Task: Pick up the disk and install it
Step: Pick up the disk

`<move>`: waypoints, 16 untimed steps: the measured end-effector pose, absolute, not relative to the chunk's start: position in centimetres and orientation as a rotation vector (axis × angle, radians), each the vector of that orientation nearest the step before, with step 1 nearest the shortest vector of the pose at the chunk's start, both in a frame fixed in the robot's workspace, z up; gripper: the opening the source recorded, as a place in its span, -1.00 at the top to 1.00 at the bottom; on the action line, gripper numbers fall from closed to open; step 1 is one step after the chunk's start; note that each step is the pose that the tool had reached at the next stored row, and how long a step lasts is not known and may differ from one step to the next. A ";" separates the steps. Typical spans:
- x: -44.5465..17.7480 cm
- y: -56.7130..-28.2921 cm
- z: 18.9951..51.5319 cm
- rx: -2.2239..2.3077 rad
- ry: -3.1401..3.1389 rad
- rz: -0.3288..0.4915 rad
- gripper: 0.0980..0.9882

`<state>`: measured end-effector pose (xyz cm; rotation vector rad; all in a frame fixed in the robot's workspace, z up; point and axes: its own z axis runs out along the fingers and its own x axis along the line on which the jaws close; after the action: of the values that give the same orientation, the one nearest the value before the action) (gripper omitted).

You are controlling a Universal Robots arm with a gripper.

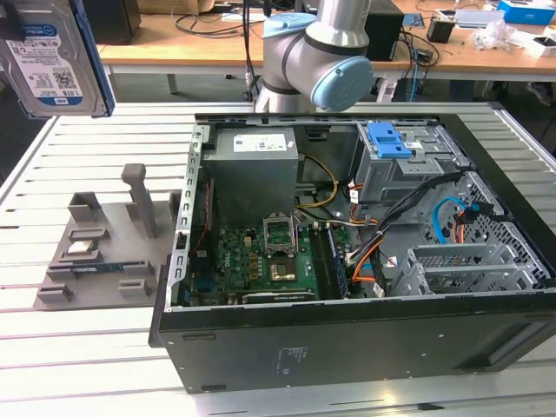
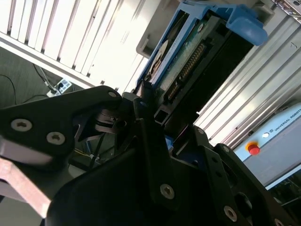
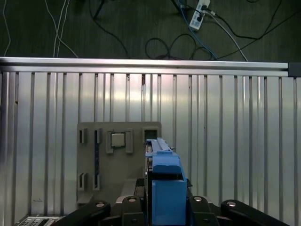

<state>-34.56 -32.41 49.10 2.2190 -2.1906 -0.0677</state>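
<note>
Claw (image 2: 151,112) clenches disk (image 1: 52,62), long axis upright, label facing the exterior view.

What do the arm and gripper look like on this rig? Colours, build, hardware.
The arm is built from silver-grey tubes with rounded joints, and a light blue round cap closes one joint. The gripper is matte black. In both wrist views it has flat, angular link plates pinned with silver screws. Its fingers are narrow black bars.
</note>
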 end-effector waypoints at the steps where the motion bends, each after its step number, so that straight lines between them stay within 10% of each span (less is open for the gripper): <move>1: -34.6 -32.4 49.4 2.219 -2.191 -0.068 0.40; 16: -34.6 -32.4 53.2 2.219 -2.191 -0.068 0.40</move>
<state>-34.56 -32.35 53.23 2.2190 -2.1906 -0.0678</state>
